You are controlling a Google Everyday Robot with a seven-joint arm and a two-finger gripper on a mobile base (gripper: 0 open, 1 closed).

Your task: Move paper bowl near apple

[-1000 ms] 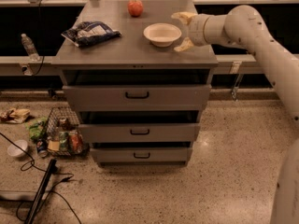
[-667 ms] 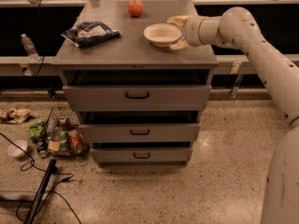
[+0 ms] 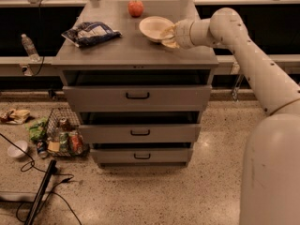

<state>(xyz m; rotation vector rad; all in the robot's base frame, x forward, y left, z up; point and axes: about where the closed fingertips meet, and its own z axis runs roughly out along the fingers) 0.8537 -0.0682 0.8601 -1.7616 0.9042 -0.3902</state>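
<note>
Paper bowl (image 3: 154, 28): shifted left and back toward apple (image 3: 136, 8) since the earlier frame, now near it on cabinet top (image 3: 131, 55); gripper (image 3: 169, 36) at right rim, jaws clamped on it; judged light, thin, crushable; best held gently by the rim.

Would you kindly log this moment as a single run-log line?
tool: gripping paper bowl at right rim | paper bowl: on cabinet top, near apple, not touching
</note>
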